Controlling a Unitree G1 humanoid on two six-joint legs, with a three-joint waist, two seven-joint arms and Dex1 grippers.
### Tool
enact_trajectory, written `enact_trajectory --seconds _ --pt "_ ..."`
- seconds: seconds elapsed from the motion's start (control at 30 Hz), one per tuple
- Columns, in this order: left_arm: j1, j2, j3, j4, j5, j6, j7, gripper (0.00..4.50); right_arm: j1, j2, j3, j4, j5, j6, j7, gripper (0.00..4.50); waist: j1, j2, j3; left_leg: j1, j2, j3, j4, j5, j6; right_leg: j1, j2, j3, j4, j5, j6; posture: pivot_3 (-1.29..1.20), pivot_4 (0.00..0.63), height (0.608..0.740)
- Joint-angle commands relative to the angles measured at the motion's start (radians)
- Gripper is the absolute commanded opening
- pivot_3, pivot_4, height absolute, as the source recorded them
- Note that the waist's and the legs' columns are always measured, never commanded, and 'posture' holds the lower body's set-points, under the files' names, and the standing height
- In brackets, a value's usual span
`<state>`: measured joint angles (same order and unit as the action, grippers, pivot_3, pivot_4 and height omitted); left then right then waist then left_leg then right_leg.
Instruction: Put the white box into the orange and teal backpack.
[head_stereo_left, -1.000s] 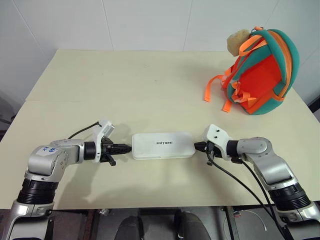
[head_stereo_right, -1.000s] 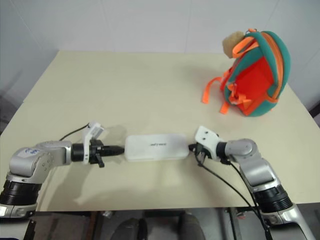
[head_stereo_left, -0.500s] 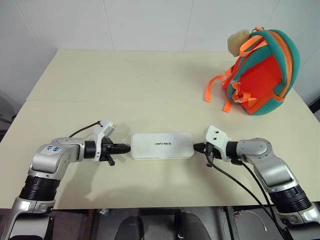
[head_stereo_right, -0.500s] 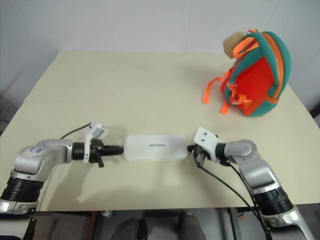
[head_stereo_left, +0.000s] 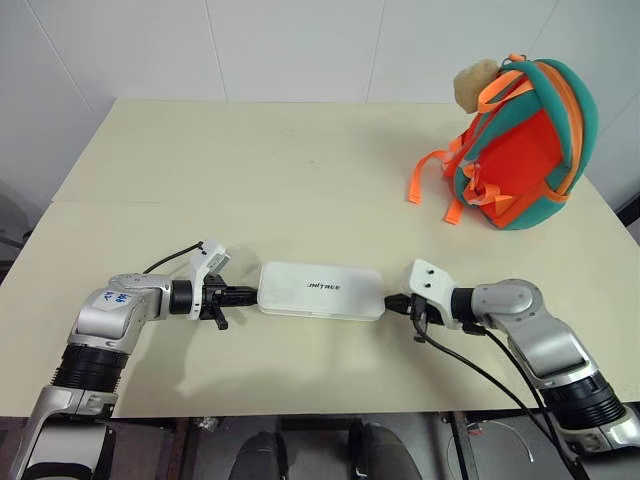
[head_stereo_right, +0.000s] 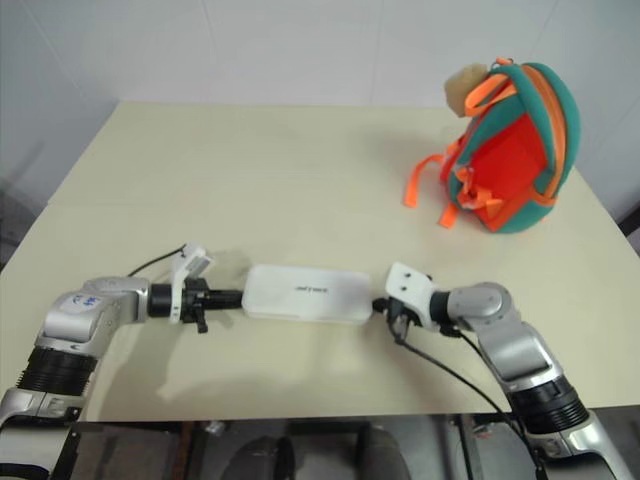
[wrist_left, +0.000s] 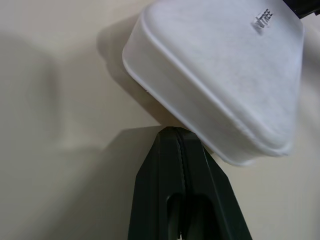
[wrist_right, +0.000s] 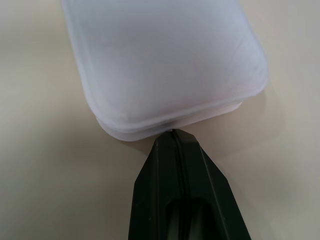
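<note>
Black fingers of the left gripper (head_stereo_left: 248, 295) are pressed together into a single wedge, with no gap between them. They point toward the middle of the table (head_stereo_left: 250, 160), and their tip sits against the left short end of the white box (head_stereo_left: 320, 291). In the left wrist view the closed tip meets the box's edge low down, near the seam along its side, and the box throws a shadow on the table surface beneath that end, so it looks slightly raised there, though how far cannot be told.

Next comes the white box itself, lying near the front edge of the cream table, roughly midway between the two arms. It is long side across, with the small dark lettering facing up and reading upright from the robot's side. Its long axis is a little skewed, the left end sitting slightly farther back than the right.

At the box's right short end is the right gripper (head_stereo_left: 392, 303), nearly closed, fingers slightly apart. Its tip touches the box at the seam line between lid and base, as the right wrist view shows.

Well apart from all this, at the far right corner of the table, stands the orange and teal backpack (head_stereo_left: 525, 150), upright, its orange straps (head_stereo_left: 428, 178) trailing onto the table on its left and a beige plush charm (head_stereo_left: 476, 84) at its top.
</note>
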<state>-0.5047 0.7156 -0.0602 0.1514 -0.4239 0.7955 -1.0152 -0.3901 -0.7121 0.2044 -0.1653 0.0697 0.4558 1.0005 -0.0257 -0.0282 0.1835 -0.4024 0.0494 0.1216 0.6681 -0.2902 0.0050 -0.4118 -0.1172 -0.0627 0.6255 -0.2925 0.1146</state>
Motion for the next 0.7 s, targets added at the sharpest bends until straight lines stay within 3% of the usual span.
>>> enact_trajectory --seconds 0.03,0.7 --pt "-0.014 0.005 -0.002 0.000 0.010 -0.014 -0.014 0.00 0.005 -0.030 -0.024 0.005 0.000 -0.029 0.006 0.12 0.000 0.000 0.000 0.000 0.000 0.000 0.000 0.000 0.000 0.000 0.000 0.000 0.000 0.000 0.000 0.00 0.150 0.740" --pt "-0.038 0.151 0.040 0.110 0.073 -0.072 -0.061 0.00 -0.041 -0.136 -0.113 0.076 0.010 -0.089 0.003 0.12 -0.001 0.000 0.000 0.000 0.000 0.000 -0.001 0.000 0.000 -0.001 0.000 0.000 -0.001 0.000 0.000 0.00 0.150 0.740"
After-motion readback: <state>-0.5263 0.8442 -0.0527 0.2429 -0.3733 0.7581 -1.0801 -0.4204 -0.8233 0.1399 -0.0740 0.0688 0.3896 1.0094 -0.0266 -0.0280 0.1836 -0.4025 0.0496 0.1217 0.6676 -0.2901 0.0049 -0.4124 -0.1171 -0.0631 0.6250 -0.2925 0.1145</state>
